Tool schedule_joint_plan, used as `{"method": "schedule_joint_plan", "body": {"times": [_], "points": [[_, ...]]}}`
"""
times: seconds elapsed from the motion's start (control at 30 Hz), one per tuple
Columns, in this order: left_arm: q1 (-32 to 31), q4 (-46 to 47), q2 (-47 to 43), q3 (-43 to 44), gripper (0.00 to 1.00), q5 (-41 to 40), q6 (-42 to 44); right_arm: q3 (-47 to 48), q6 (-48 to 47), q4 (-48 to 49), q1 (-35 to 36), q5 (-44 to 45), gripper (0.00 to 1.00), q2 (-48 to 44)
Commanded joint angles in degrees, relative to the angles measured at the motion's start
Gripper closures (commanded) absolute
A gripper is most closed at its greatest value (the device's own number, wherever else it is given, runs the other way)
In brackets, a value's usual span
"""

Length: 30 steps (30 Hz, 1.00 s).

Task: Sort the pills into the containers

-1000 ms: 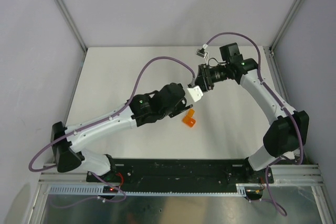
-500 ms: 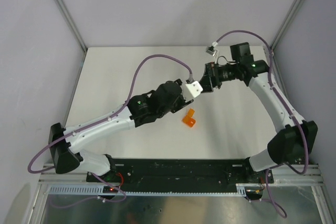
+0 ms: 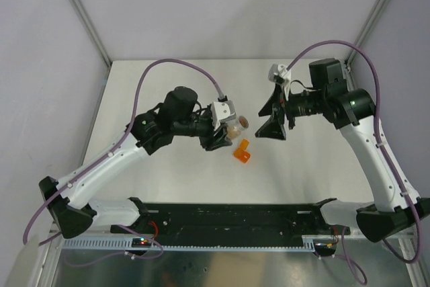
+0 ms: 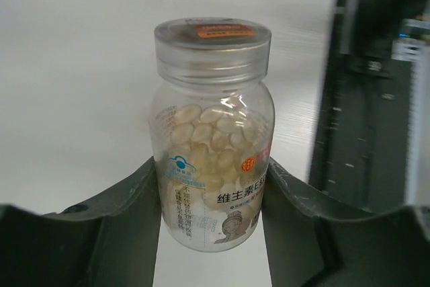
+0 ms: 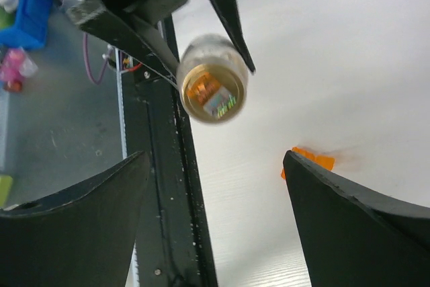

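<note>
The right gripper [image 5: 215,159] has just let go of the cap [image 4: 212,48] and backed off with jaws wide, so the vial [image 4: 213,119] of pills [image 4: 208,140] sits clamped between the left gripper's [image 4: 212,186] fingers, still capped, likely needing another twist, with the orange box [image 3: 242,153] just beneath.

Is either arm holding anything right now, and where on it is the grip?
The left gripper holds the pill bottle by its labelled lower body, with the cap end free. The right gripper is open and empty.
</note>
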Motion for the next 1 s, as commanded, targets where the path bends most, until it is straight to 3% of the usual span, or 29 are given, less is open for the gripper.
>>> {"method": "schedule_joint_plan", "body": {"times": [0.0, 0.67, 0.87, 0.97], "points": [[1.53, -5.40, 1.36, 2.92, 1.00, 22.07, -0.44, 4.11, -8.59, -3.90, 4.49, 4.39, 0.13, -2.33], [1.62, -7.36, 6.32, 6.22, 1.00, 29.64, -1.76, 2.90, -13.42, -7.01, 12.42, 3.80, 0.16, -0.98], [1.59, -7.28, 6.95, 7.09, 1.00, 29.75, -2.10, 2.38, -13.20, -6.65, 13.33, 3.82, 0.28, 0.23], [1.58, -7.28, 6.88, 7.25, 1.00, 29.60, -2.09, 2.27, -12.93, -6.39, 13.49, 3.96, 0.41, 0.73]]}}
